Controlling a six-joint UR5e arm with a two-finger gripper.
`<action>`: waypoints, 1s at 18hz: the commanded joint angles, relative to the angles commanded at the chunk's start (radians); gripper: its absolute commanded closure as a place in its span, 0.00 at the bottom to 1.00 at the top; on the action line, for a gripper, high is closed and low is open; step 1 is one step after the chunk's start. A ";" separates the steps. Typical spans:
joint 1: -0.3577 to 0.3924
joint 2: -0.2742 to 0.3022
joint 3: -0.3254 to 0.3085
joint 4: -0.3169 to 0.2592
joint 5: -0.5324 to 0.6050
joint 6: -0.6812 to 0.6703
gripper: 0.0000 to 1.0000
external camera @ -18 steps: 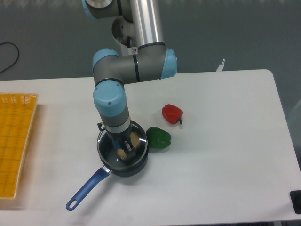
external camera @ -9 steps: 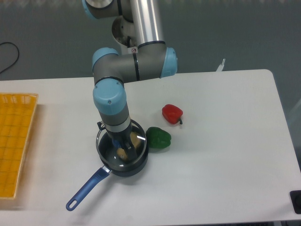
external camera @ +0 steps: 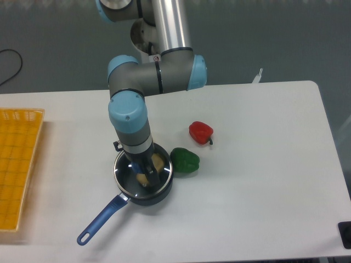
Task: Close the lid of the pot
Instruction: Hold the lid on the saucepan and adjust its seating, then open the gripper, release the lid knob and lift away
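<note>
Round clear glass lid (external camera: 141, 174) sits on the dark saucepan (external camera: 143, 193); it's fragile and slippery, so grab the centre knob. Jaws there, can't tell if clenched.

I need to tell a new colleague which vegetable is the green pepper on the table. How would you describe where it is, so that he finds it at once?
Start from the white table and find the small round dark saucepan with the long blue handle under the robot arm. The green bell pepper lies right beside the pan's rim, on the side away from the yellow tray. Its only similar neighbour is the red bell pepper, which lies farther back, clear of the pan.
</note>
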 joint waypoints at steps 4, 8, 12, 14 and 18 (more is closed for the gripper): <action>-0.009 0.035 -0.017 -0.008 0.023 0.003 0.00; -0.008 0.074 -0.051 -0.012 0.025 0.009 0.00; 0.029 0.084 -0.051 -0.015 0.031 0.034 0.00; 0.064 0.084 -0.051 -0.015 0.029 0.076 0.00; 0.172 0.084 -0.046 -0.014 0.028 0.213 0.00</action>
